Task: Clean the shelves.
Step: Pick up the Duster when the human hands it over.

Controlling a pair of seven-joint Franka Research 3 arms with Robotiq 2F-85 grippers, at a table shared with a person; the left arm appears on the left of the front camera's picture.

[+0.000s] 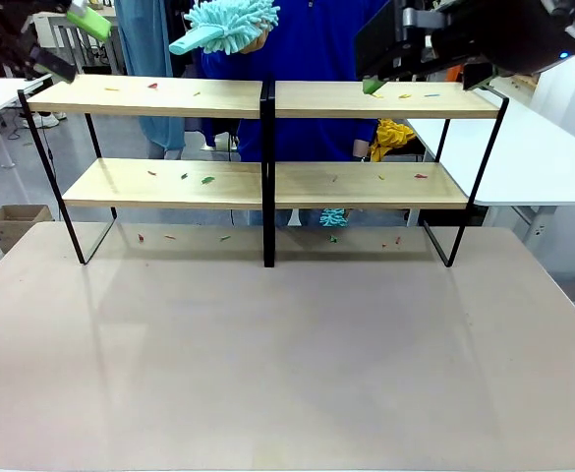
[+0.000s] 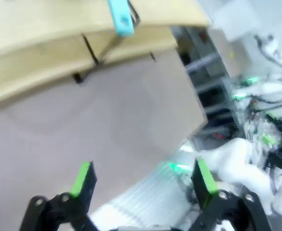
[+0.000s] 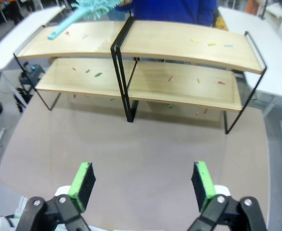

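Front view: the shelves [image 1: 366,184] are seen at 12 o'clock on the beige table [image 1: 287,364], w/ small coloured scraps [image 1: 206,180] scattered over the boards. A teal duster [image 1: 230,22] is seen above the top board at approx. 11 o'clock, in front of a person in blue [image 1: 316,39]. The left gripper [image 2: 143,175] is shown w/ fingers wide apart, nothing between. The right gripper [image 3: 143,178] is likewise spread, nothing held, and is pointed towards the shelves.
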